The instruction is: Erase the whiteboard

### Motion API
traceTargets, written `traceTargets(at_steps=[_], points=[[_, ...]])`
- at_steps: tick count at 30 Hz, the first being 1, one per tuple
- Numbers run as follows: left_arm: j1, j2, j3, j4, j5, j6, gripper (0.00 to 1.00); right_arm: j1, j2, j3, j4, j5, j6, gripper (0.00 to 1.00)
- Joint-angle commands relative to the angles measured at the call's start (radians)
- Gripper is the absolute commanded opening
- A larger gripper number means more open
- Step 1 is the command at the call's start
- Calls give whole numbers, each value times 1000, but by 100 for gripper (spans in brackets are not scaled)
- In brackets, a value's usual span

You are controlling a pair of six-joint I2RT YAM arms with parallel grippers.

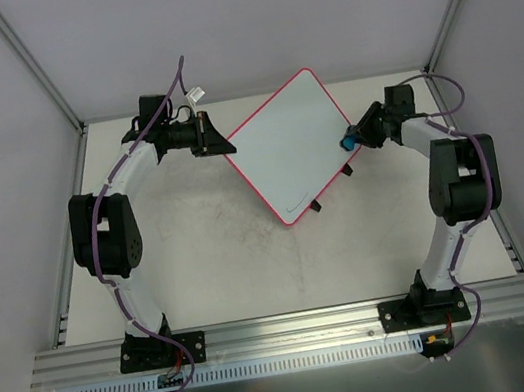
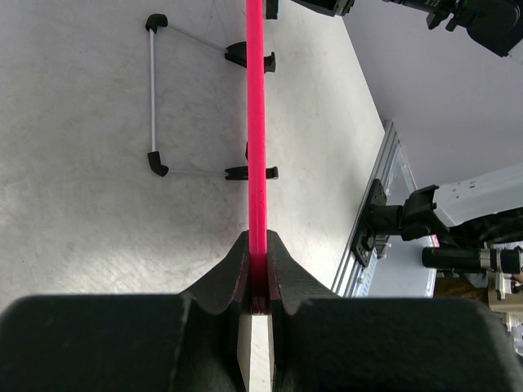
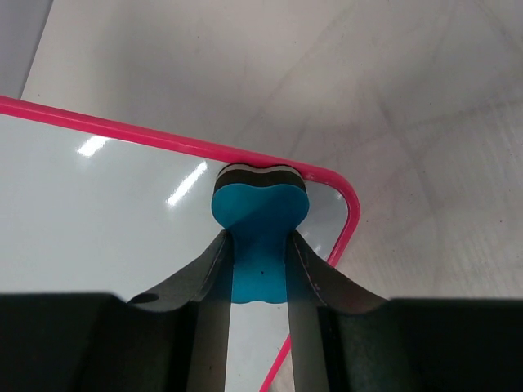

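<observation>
The whiteboard (image 1: 289, 146), white with a pink-red rim, is held tilted above the table at the back middle, black feet on its near-right edge. A thin dark line shows near its near corner. My left gripper (image 1: 220, 146) is shut on the board's left rim; in the left wrist view the rim (image 2: 257, 122) runs edge-on between the closed jaws (image 2: 258, 269). My right gripper (image 1: 351, 137) is shut on the blue bone-shaped eraser (image 3: 260, 220), whose dark felt end touches the board (image 3: 122, 212) close to a rounded corner.
A wire stand with black feet (image 2: 155, 98) shows below the board in the left wrist view. Grey walls close in the left, back and right. An aluminium rail (image 1: 295, 327) runs along the near edge, with both arm bases on it.
</observation>
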Motion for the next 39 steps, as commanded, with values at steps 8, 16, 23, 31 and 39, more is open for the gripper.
traceTargets(at_steps=[8,16,23,31,39], points=[[-24,-34,34,21,18,44,0,156,-156,-182,72,80,-98,0],[-23,-37,33,21,17,38,0,308,-239,-339,171,114,-31,0],[-24,-39,33,21,8,31,0,466,-285,-423,201,162,-17,0],[-27,-49,10,21,-18,18,0,558,-315,-515,279,191,32,0],[-49,-59,5,21,-61,-5,0,681,-338,-601,355,238,66,0]])
